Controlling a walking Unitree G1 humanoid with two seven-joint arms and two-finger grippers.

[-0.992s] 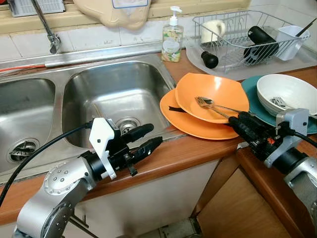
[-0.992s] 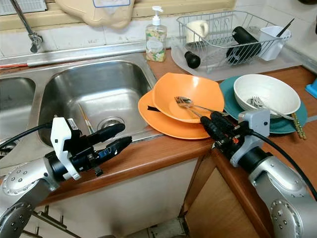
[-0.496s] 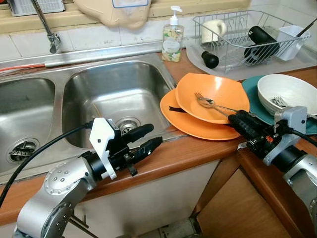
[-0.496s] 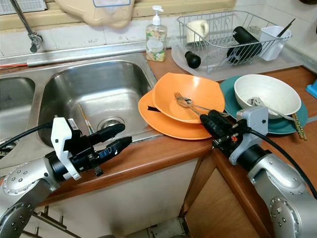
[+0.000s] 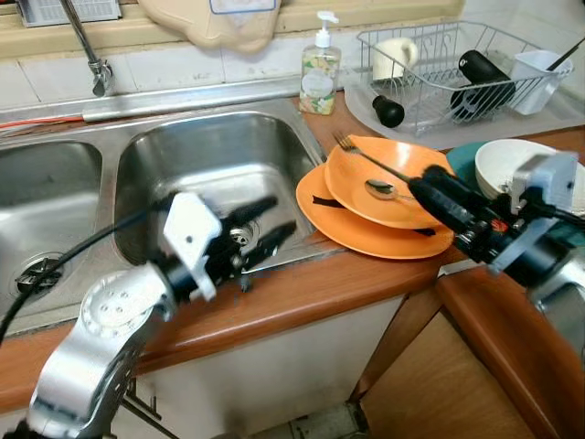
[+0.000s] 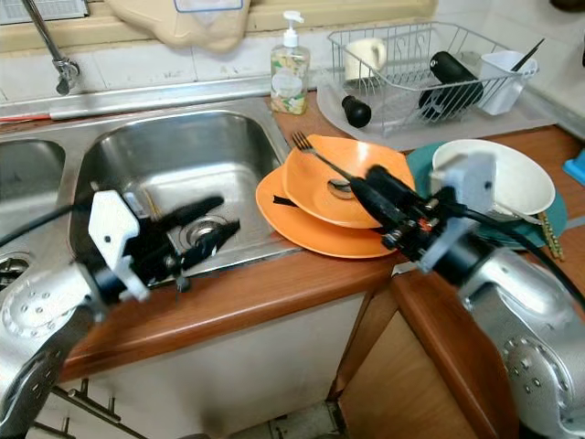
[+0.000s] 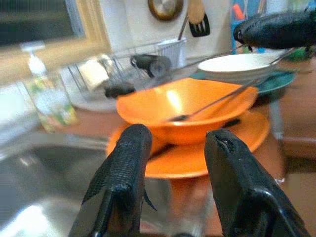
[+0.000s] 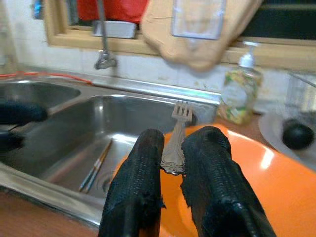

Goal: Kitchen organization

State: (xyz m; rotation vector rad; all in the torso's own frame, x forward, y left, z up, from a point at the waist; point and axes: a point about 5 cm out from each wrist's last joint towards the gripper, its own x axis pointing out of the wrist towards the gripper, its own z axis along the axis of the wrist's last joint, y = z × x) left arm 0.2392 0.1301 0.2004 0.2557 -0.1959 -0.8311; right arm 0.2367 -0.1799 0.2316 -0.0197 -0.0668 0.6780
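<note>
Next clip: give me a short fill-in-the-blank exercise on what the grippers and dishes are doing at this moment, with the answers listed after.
1. The right gripper is shut on a ____, tines pointing toward the sink.
2. The orange bowl sits on an orange ____.
3. A spoon lies inside the ____ bowl.
4. The left gripper, fingers ____, hovers at the sink's front rim holding nothing.

Missing words: fork; plate; orange; open
</note>
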